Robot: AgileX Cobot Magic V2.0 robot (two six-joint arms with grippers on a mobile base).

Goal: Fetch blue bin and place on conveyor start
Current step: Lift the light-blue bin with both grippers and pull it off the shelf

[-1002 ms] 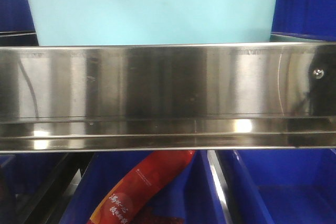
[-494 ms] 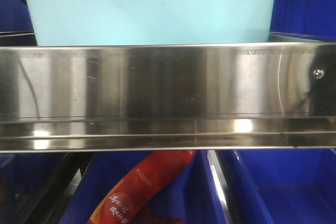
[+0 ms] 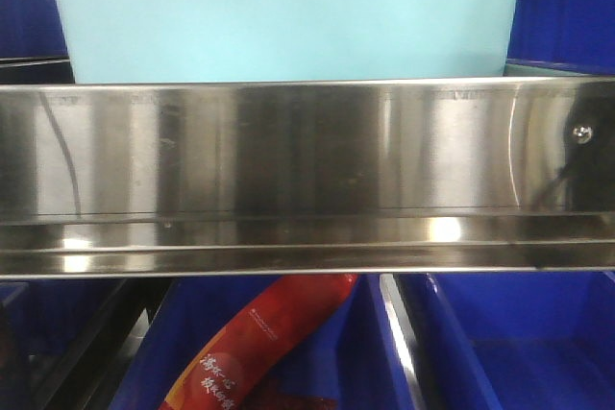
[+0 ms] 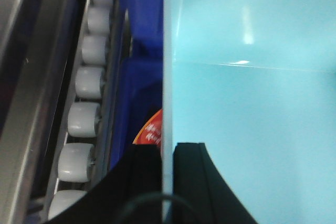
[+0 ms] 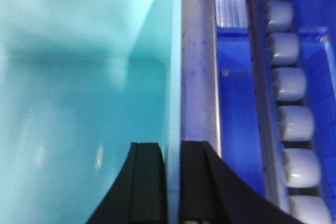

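The blue bin (image 3: 288, 16), a pale turquoise tub, fills the top of the front view, and its base is hidden behind a steel rail. In the left wrist view my left gripper (image 4: 167, 153) is shut on the blue bin's (image 4: 252, 103) thin left wall, with one black finger on each side. In the right wrist view my right gripper (image 5: 175, 148) is likewise shut on the blue bin's (image 5: 79, 77) right wall. The conveyor start is out of view.
A shiny stainless-steel shelf rail (image 3: 307, 170) spans the front view just below the bin. Dark blue crates (image 3: 519, 343) sit underneath, one holding a red packet (image 3: 259, 343). Rows of grey rollers (image 4: 84, 82) (image 5: 291, 82) run along both outer sides of the bin.
The bin looks larger and higher in the front view. Its rim has risen to the top edge and its right side has spread outward. The rail and crates are unchanged.
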